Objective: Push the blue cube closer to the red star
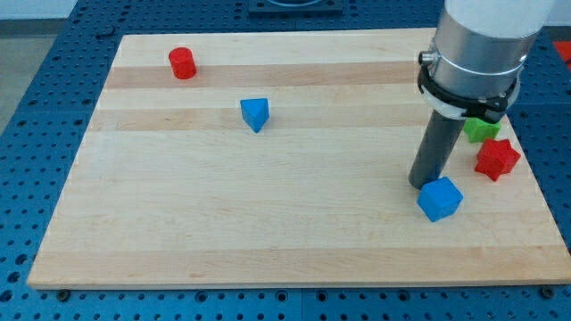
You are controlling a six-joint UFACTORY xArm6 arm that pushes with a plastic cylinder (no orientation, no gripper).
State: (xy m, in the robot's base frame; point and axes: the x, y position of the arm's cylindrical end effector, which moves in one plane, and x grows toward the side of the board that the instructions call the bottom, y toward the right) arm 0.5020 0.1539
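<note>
No readable text, labels, brands or numbers anywhere: none on the pale wooden board (294,223), none on the coloured blocks, none on the grey arm housing (477,40), none on the blue perforated table (36,134).

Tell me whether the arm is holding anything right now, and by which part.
Nothing is held. My tip is a bare rod end standing at the upper left edge of the blue cube; contact cannot be told.

A pale wooden board (294,223) carries five blocks, with the rod's tip (420,182) resting on it. The blue cube (440,198) sits just beside the tip toward the view's bottom right, the red star (496,159) and a green block (481,129) farther to its right. A blue triangular block (254,113) and a red cylinder (182,62) lie well apart from the tip, toward the view's upper left.
</note>
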